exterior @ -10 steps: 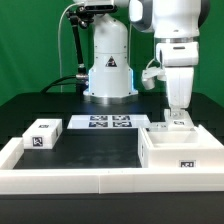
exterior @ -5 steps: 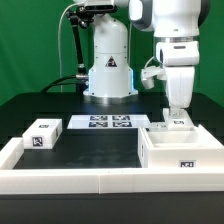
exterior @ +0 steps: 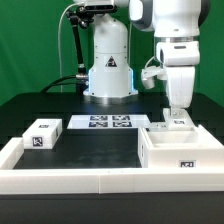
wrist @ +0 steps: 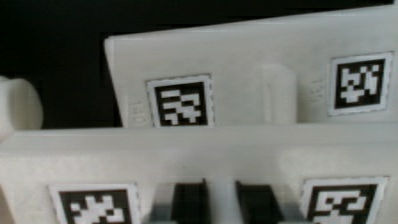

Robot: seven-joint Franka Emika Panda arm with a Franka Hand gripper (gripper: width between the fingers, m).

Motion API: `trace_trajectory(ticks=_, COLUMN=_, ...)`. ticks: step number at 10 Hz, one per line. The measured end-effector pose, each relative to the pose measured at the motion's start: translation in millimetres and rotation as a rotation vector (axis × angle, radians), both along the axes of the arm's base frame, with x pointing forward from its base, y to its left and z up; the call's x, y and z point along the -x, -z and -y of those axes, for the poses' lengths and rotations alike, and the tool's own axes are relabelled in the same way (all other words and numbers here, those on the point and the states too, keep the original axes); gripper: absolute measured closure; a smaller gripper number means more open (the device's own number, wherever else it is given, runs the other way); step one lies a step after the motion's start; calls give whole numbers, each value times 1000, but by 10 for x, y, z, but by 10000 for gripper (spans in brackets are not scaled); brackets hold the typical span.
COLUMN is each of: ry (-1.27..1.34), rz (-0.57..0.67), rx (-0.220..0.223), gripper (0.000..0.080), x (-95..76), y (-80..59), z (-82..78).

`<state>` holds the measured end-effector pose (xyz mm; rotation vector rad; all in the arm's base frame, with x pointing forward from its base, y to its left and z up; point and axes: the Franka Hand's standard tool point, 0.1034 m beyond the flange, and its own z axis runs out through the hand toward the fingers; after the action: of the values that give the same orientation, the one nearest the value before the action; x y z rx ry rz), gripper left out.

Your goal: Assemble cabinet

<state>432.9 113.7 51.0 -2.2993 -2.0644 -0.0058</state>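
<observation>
The cabinet [exterior: 180,150], a large open white box with a tag on its front, stands at the exterior view's right. My gripper [exterior: 178,112] hangs straight down just behind it, on a small white tagged part [exterior: 178,124] that touches the cabinet's back edge. In the wrist view the two dark fingers [wrist: 191,200] stand close together with a thin pale strip of that white part [wrist: 93,190] between them, a tag on each side. Beyond it lies another white tagged face [wrist: 267,90]. A second small white tagged block [exterior: 40,135] lies at the exterior view's left.
The marker board [exterior: 105,123] lies flat in the middle of the black table, before the robot's base [exterior: 108,75]. A low white border rail [exterior: 70,180] runs along the front and left edge.
</observation>
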Motion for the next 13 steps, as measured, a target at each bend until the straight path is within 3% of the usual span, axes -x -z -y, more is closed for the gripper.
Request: trace_trajectory(ticks=13, ry=11, rz=-43, rx=16, gripper=729, x=11, y=24, z=36)
